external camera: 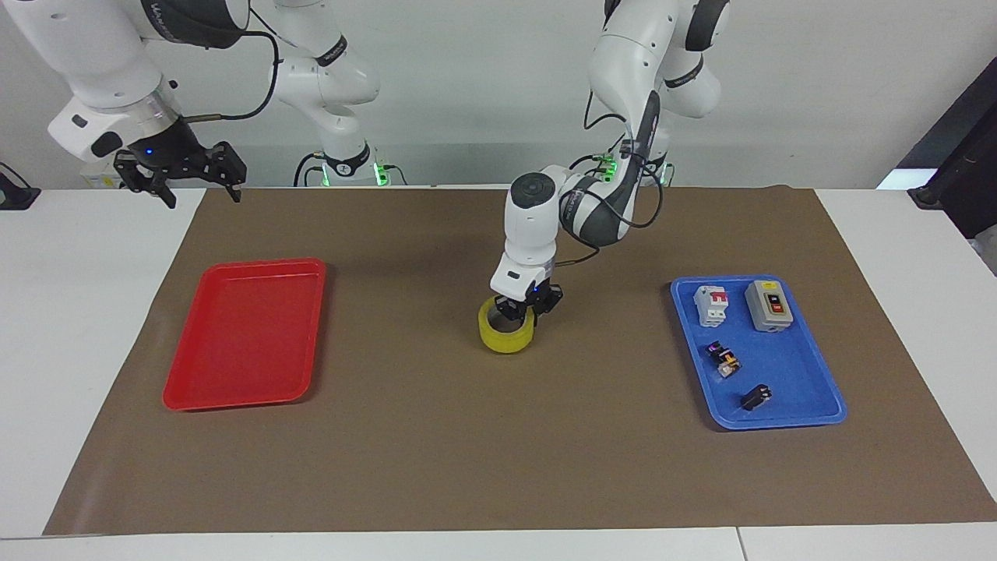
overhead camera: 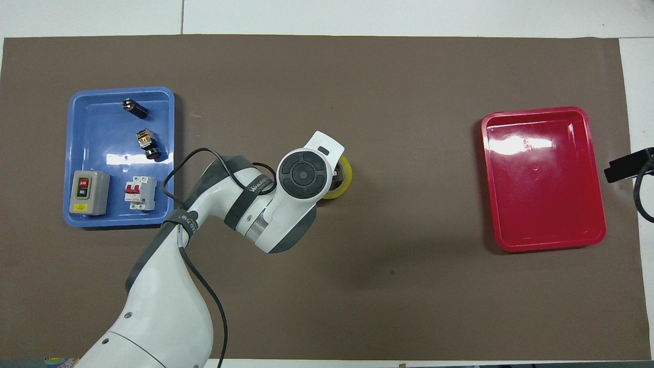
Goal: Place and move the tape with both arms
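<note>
The yellow tape (external camera: 506, 335) is at the middle of the brown mat, down at its surface; I cannot tell whether it touches. My left gripper (external camera: 527, 305) is shut on the tape's rim on the side toward the blue tray and points straight down. In the overhead view the tape (overhead camera: 346, 180) shows only as a yellow arc past the left wrist, which hides the gripper. My right gripper (external camera: 181, 173) waits open and empty in the air at the mat's edge beside the red tray; only a black part of it (overhead camera: 626, 164) shows in the overhead view.
A red tray (external camera: 245, 333) (overhead camera: 544, 179) lies at the right arm's end of the mat. A blue tray (external camera: 787, 386) (overhead camera: 102, 133) at the left arm's end holds a grey switch box (external camera: 769, 305), a white circuit breaker (external camera: 710, 304) and two small parts.
</note>
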`<state>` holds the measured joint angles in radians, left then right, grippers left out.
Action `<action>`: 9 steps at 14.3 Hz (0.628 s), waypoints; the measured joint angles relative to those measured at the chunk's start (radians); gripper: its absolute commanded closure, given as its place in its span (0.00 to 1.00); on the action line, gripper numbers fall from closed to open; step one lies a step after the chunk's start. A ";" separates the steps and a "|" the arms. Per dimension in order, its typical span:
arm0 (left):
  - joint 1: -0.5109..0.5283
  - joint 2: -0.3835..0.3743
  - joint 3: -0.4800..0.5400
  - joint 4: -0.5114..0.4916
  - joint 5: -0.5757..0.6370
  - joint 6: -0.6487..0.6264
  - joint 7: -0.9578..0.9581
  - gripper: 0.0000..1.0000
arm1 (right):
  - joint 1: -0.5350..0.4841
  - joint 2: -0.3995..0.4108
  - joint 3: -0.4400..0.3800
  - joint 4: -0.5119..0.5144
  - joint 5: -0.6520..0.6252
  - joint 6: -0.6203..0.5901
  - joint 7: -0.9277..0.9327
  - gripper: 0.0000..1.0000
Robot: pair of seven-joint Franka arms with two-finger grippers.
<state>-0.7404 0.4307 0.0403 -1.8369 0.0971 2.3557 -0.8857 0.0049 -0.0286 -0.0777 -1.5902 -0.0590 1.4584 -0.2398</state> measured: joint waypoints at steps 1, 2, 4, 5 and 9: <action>0.000 0.007 0.000 0.000 0.000 0.007 0.004 0.56 | 0.005 0.000 0.003 -0.006 0.000 0.007 -0.001 0.00; 0.000 0.009 0.000 0.000 0.000 0.008 0.007 0.22 | 0.007 0.000 0.005 -0.010 0.000 0.021 -0.001 0.00; 0.000 0.008 0.000 0.000 0.000 0.009 0.010 0.00 | 0.007 -0.001 0.005 -0.018 0.031 0.048 0.001 0.00; 0.000 0.006 0.000 0.001 0.000 0.009 0.010 0.00 | 0.009 -0.002 0.005 -0.030 0.060 0.063 0.007 0.00; 0.008 -0.088 0.009 0.000 0.000 -0.098 0.010 0.00 | 0.127 -0.001 0.007 -0.081 0.093 0.147 0.141 0.00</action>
<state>-0.7328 0.3423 0.0495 -1.8371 0.0972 2.2574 -0.8762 0.1318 -0.0293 -0.0705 -1.6712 0.0343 1.6051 -0.0992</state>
